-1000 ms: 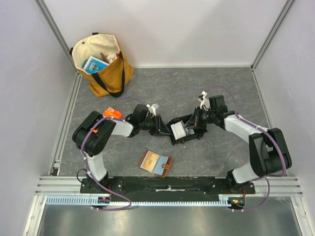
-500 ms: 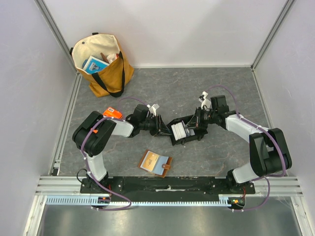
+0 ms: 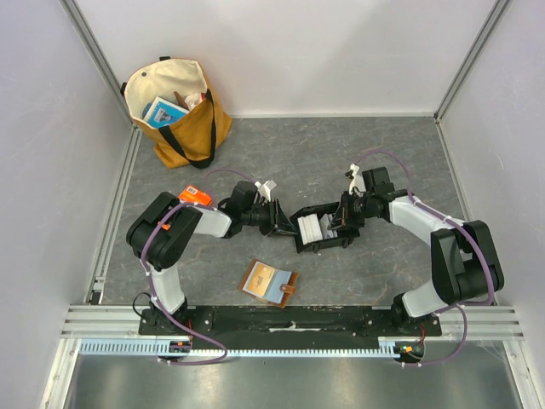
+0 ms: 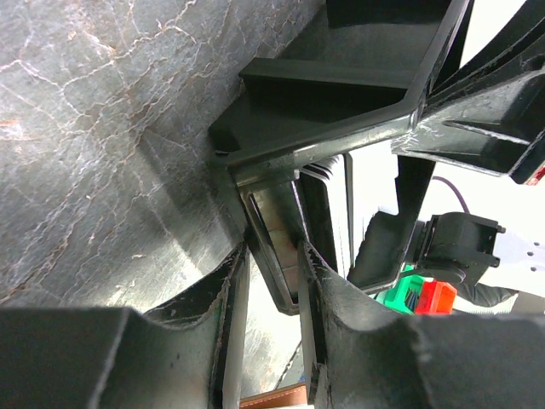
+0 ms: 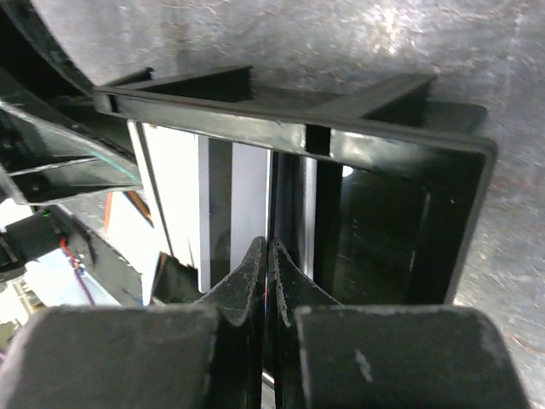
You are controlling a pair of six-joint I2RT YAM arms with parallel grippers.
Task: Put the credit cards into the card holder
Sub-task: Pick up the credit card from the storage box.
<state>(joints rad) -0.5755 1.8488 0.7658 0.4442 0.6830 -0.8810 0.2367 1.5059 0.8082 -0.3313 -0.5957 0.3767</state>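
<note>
On your grey veined counter [image 3: 341,153] – pale walls [image 3: 298,51] around – left pincer [image 4: 272,251] clamps a wall of the black rectangular plastic tray [image 4: 341,111], right pincer [image 5: 267,247] pinched shut among thin white cards [image 5: 183,196].

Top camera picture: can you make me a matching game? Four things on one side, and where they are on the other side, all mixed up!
1 tote bag
2 card holder
3 black tray
4 orange packet

A in the middle, white cards inside
B right beside the left arm
C far left corner
D near edge, between the arm bases

Pairs: 1-C, 2-D, 3-A, 4-B
</note>
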